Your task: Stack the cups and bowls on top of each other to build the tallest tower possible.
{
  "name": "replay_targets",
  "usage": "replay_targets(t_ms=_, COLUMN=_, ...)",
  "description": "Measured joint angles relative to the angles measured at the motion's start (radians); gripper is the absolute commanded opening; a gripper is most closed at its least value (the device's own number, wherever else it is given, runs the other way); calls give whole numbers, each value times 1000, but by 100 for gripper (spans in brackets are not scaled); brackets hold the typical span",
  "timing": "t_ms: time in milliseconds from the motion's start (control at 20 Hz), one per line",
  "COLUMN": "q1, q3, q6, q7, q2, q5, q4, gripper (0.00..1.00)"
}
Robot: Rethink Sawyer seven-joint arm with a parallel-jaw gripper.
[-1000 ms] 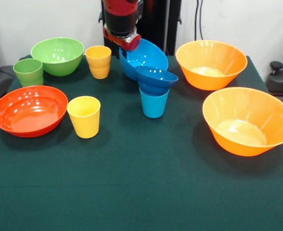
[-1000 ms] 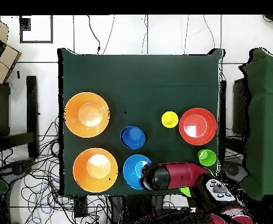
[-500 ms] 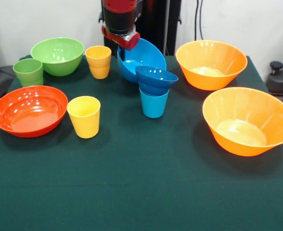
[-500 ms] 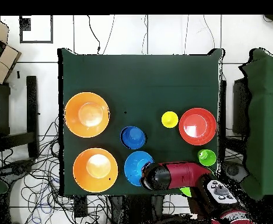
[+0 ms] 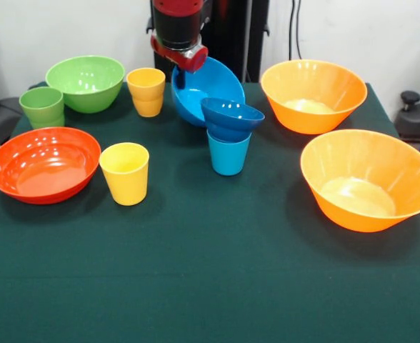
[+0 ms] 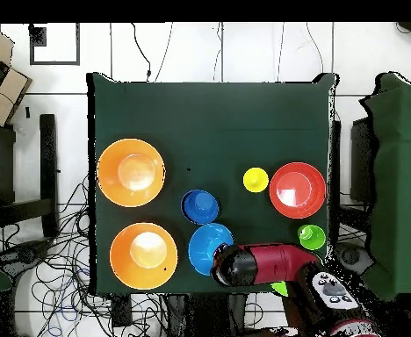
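Observation:
My gripper (image 5: 189,61) is shut on the back rim of the medium light blue bowl (image 5: 211,88) and holds it tilted, just off the table at the far middle. In the overhead view the arm (image 6: 262,263) covers the gripper, beside this bowl (image 6: 208,247). Just in front, the small dark blue bowl (image 5: 232,115) sits on the light blue cup (image 5: 228,154) as a short pile. One yellow cup (image 5: 125,174) stands beside the red-orange bowl (image 5: 44,165). The other yellow cup (image 5: 146,91), the green bowl (image 5: 86,83) and the green cup (image 5: 42,106) stand far left.
Two large orange bowls (image 5: 313,95) (image 5: 368,179) stand on the right of the front view. The green cloth-covered table (image 5: 210,286) is bare along its near half. Cables lie on the floor around the table (image 6: 68,219).
The gripper has risen a little with the light blue bowl. The bowl now hangs higher and closer to the dark blue bowl. Nothing else moved.

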Motion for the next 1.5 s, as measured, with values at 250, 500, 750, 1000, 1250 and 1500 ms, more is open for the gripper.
replay_targets(t_ms=250, q1=5, q3=1, q6=0, q7=0, q2=-5, q5=6, q4=14, gripper=0)
replay_targets(t_ms=500, q1=29, q3=2, q6=0, q7=0, q2=-23, q5=21, q4=39, gripper=0)
replay_targets(t_ms=750, q1=63, q3=5, q6=0, q7=0, q2=-57, q5=49, q4=83, gripper=0)
replay_targets(t_ms=1000, q1=84, q3=8, q6=0, q7=0, q2=-99, q5=58, q4=135, gripper=0)
replay_targets(t_ms=1250, q1=86, q3=9, q6=0, q7=0, q2=-139, q5=67, q4=185, gripper=0)
replay_targets(t_ms=1500, q1=86, q3=10, q6=0, q7=0, q2=-145, q5=70, q4=196, gripper=0)
